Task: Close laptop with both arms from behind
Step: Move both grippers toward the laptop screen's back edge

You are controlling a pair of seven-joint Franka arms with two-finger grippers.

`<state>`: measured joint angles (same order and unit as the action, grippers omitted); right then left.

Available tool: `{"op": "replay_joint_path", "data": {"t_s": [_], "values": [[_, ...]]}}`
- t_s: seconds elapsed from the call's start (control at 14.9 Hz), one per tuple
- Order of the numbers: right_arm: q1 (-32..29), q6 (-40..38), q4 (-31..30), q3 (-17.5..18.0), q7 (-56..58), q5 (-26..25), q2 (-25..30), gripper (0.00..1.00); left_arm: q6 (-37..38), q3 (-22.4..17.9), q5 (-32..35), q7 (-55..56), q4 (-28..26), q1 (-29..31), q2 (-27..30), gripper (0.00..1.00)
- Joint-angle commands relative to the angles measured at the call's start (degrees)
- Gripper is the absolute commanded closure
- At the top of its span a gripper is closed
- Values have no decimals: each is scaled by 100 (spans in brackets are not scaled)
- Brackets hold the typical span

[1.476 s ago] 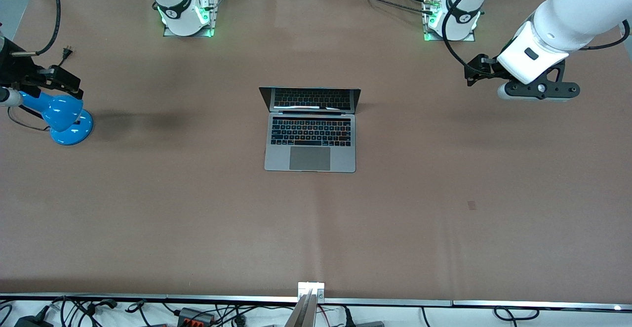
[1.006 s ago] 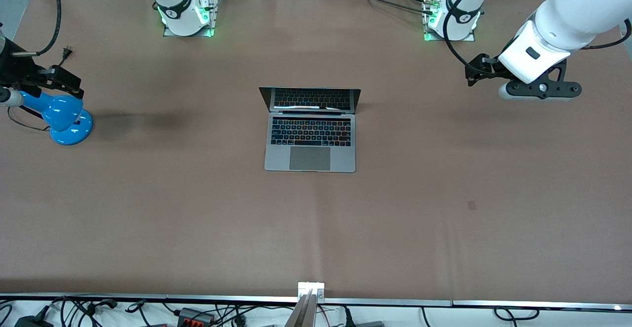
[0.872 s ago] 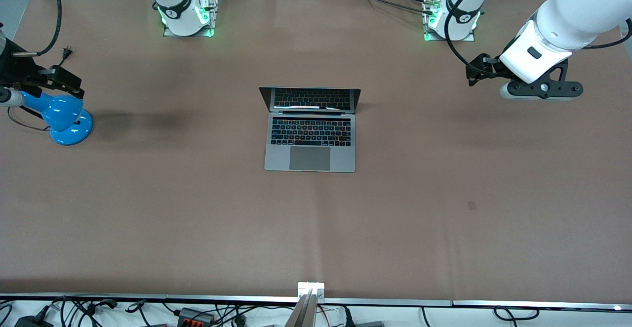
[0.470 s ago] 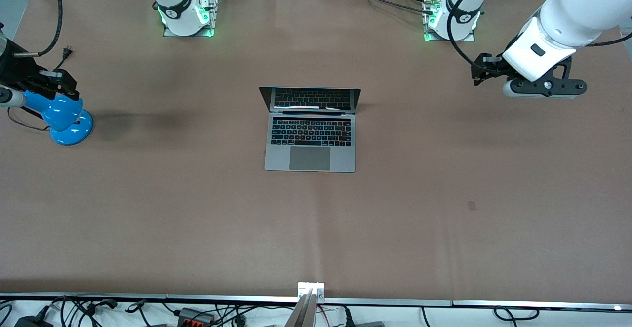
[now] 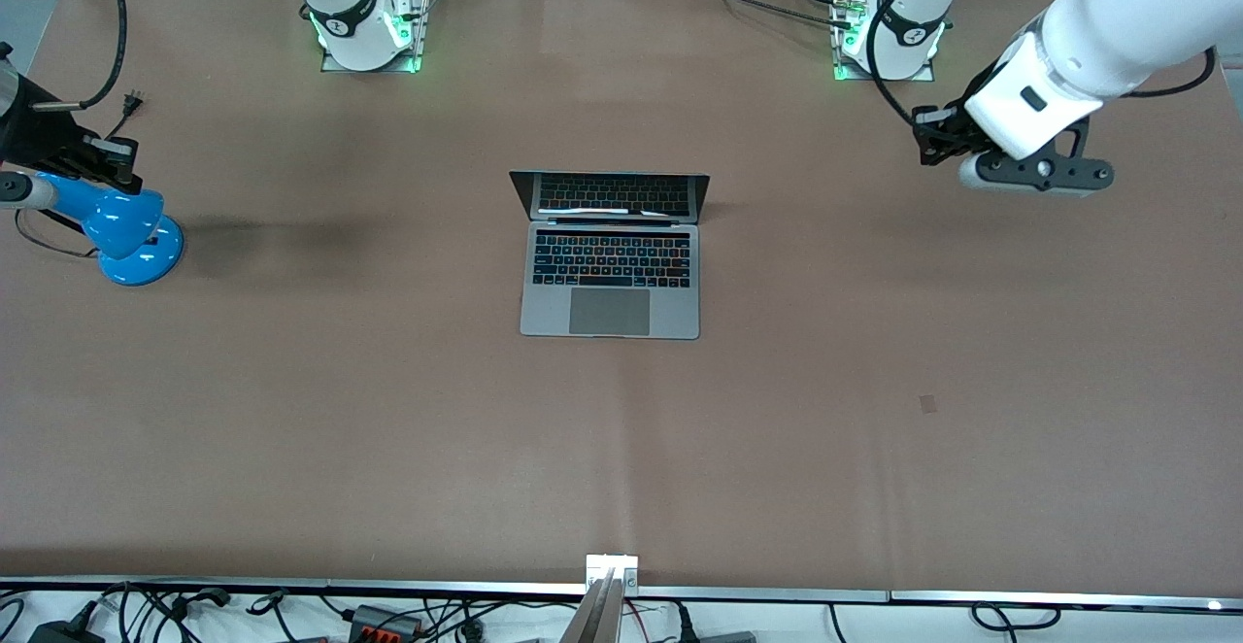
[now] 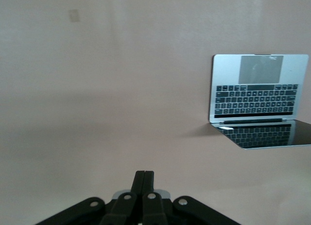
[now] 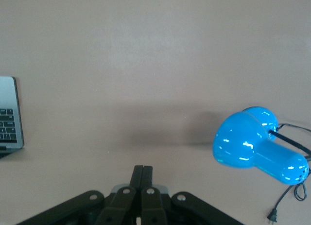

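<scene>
The silver-grey laptop (image 5: pixel 610 264) lies open in the middle of the table, its dark screen upright and facing the front camera. It also shows in the left wrist view (image 6: pixel 257 101), and its edge shows in the right wrist view (image 7: pixel 8 113). My left gripper (image 5: pixel 1034 175) hangs over bare table toward the left arm's end, well apart from the laptop. Its fingers (image 6: pixel 144 176) are shut and empty. My right gripper (image 5: pixel 68 152) hangs at the right arm's end of the table, beside the blue lamp. Its fingers (image 7: pixel 143 171) are shut and empty.
A blue desk lamp (image 5: pixel 121 225) with a black cord stands near the table's edge at the right arm's end; it also shows in the right wrist view (image 7: pixel 257 145). The two arm bases (image 5: pixel 364 26) (image 5: pixel 889 36) stand at the table's edge farthest from the front camera. The table is brown (image 5: pixel 621 449).
My left gripper drifted a little away from the laptop, then came back toward it. My right gripper shifted slightly beside the lamp. The laptop has not moved.
</scene>
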<state>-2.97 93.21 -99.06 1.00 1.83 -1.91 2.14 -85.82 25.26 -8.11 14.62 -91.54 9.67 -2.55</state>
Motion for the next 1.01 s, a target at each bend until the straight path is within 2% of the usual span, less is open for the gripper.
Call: {"op": "replay_joint_path", "data": {"t_s": [0.0,0.2,0.4,0.54,0.8,0.94], "values": [[51,-223,-122,84,11,85,120,100,-110,120,-156,76,40,-175,-280,100],[366,-469,-244,84,2,120,94,100,-154,164,-156,102,-13,-404,-439,100],[508,-409,-744,75,2,970,59,100,-329,164,-156,251,-170,-703,-605,100],[692,-199,-1122,75,11,1542,58,100,-609,164,-156,373,-573,-1027,-615,100],[1350,179,-1755,84,-7,2228,67,100,-1338,260,-156,1049,-1286,-1608,-571,100],[1780,573,-2098,75,-85,2510,67,100,-1777,549,-156,1139,-1610,-1626,-580,100]]}}
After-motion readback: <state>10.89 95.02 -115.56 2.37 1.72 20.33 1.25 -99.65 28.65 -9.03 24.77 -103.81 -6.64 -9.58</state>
